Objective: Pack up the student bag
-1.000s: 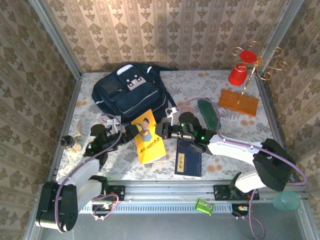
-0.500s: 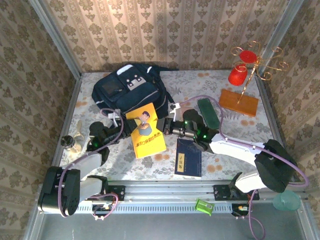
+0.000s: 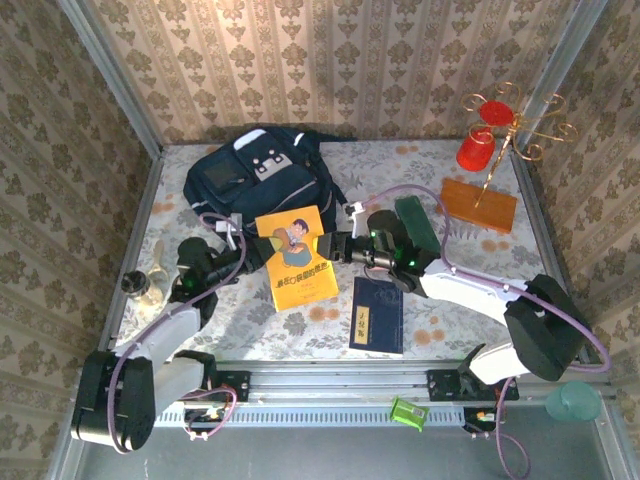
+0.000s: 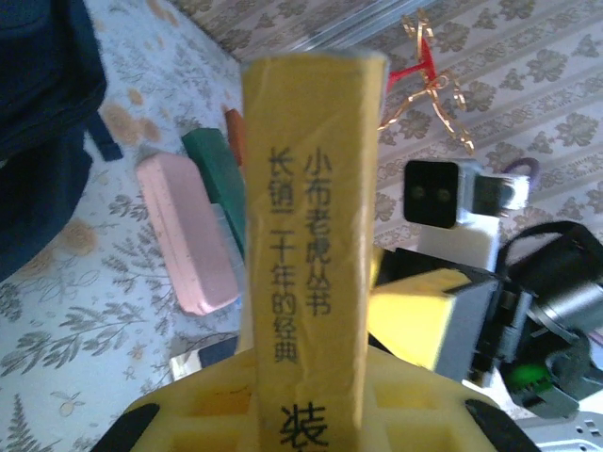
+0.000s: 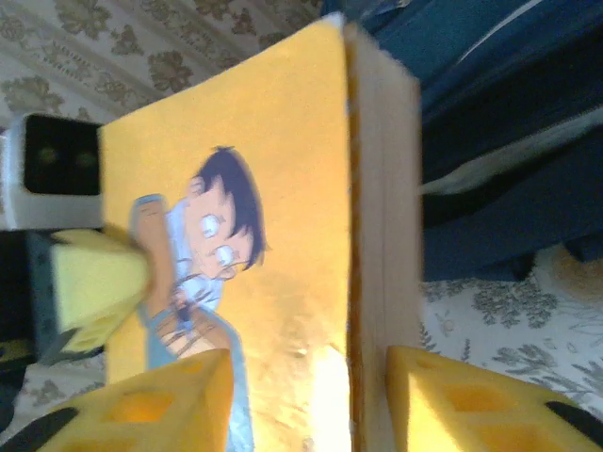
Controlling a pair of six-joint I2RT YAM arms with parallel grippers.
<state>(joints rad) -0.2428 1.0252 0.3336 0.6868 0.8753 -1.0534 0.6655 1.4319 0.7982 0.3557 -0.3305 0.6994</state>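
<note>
Flowery surface (image 3: pixel 440 300), papered walls | student bag (image 3: pixel 262 185) lies at 11 o'clock | our left hand (image 3: pixel 250 243) pinches and right hand (image 3: pixel 328 245) releases yellow book (image 3: pixel 297 258), just beside bag | step: book into bag | next: we think carry toward 11 o'clock, find opening

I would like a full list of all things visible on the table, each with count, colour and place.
student bag: 1, dark navy, far left of table.
yellow book: 1, yellow, gripped by the left gripper, in front of the bag.
dark blue book: 1, dark blue, flat, near centre.
green case: 1, dark green, beyond the right arm.
pink case: 1, pink, beside the green case.
wooden block: 1, orange-brown, far right.
wire stand: 1, gold and red, far right.
small jar: 1, dark lid, left edge.
left gripper: 1, black, book's left.
right gripper: 1, black, book's right.
</note>
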